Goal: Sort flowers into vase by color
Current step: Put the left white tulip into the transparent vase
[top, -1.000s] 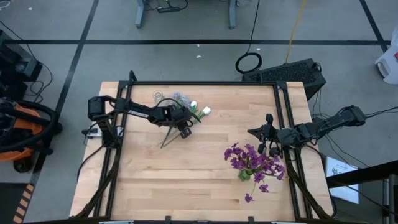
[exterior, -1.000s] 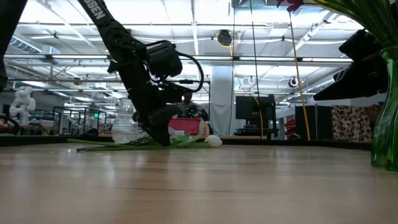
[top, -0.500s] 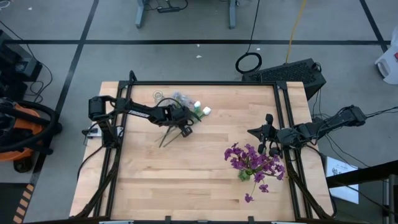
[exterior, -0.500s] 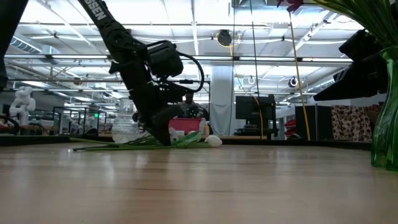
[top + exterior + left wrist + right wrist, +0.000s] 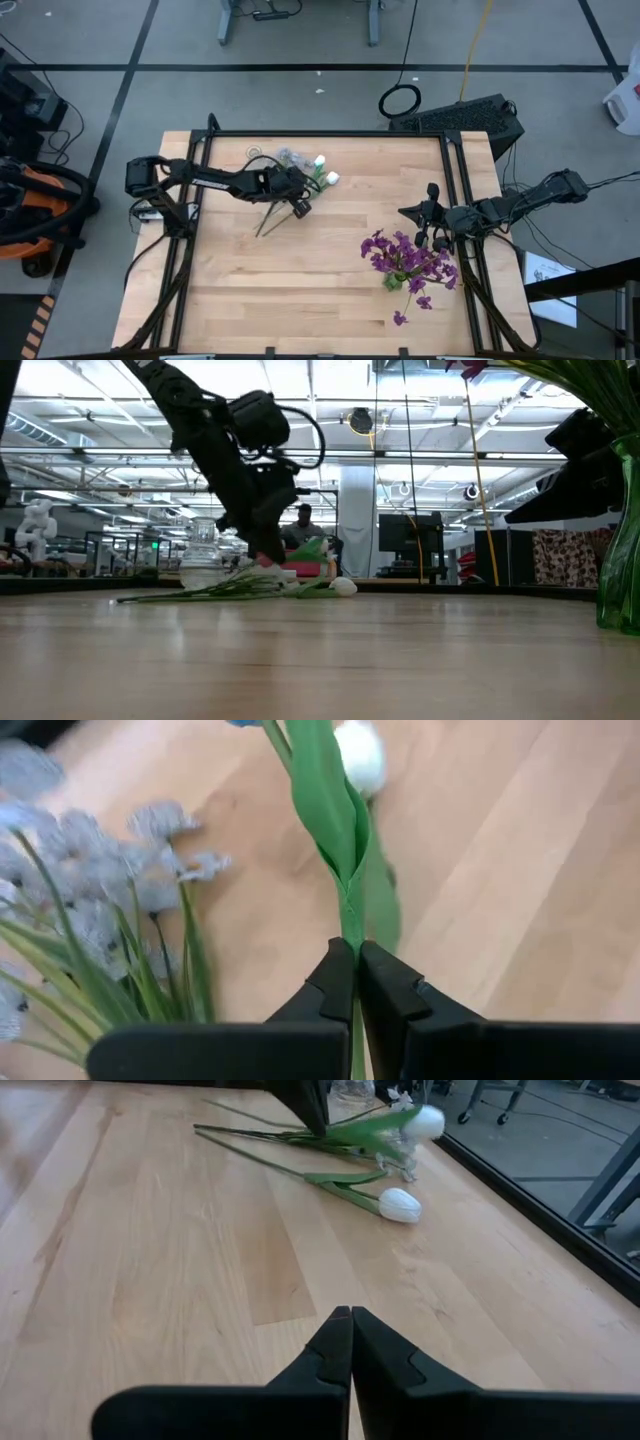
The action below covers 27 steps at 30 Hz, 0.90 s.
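Setting: an industrial robotics lab or workshop — a wooden bench top (image 5: 300,270) in a black metal frame (image 5: 330,133) stands on a grey concrete floor (image 5: 300,95) marked with dark tape lines. Beyond the bench — ceiling trusses with strip lighting (image 5: 420,400), monitors (image 5: 408,532), loose cables (image 5: 400,100).

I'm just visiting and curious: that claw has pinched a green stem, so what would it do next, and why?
Probably keep lifting it straight up. The left claw is shut on a white tulip's stem, which is already rising above the other loose flowers on the table, so raising it further should free it.
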Available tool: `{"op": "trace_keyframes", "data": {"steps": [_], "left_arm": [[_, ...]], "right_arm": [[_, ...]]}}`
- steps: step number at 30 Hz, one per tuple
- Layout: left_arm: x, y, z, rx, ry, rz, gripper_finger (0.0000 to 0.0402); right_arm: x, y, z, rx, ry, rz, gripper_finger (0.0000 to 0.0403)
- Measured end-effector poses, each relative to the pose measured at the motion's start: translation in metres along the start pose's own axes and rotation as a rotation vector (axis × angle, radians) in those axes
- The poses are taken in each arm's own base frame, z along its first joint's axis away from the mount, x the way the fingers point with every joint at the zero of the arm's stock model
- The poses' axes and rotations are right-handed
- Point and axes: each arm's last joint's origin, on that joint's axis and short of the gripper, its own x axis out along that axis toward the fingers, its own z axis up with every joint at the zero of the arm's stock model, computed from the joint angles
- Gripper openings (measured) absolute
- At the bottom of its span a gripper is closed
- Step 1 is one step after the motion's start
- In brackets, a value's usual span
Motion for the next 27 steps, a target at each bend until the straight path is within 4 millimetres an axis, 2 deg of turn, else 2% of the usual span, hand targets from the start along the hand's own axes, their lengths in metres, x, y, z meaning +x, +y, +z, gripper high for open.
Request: {"op": "trace_keyframes", "data": {"steps": [12,20,27], "left_arm": [[-0.054,-0.013,0.028,-0.052,-0.292,-0.044,0.0011],[-0.099,-0.013,0.045,-0.02,-0.504,-0.064,0.0011],[-0.13,-0.008,0.057,0.017,-0.67,-0.082,0.0011]], "right_arm": [[0.0,0.0,0.0,0.004,0.001,0.0,0.0],[0.0,0.0,0.0,0.007,0.001,0.0,0.0],[0.0,0.0,0.0,0.007,0.001,0.0,0.0]]}}
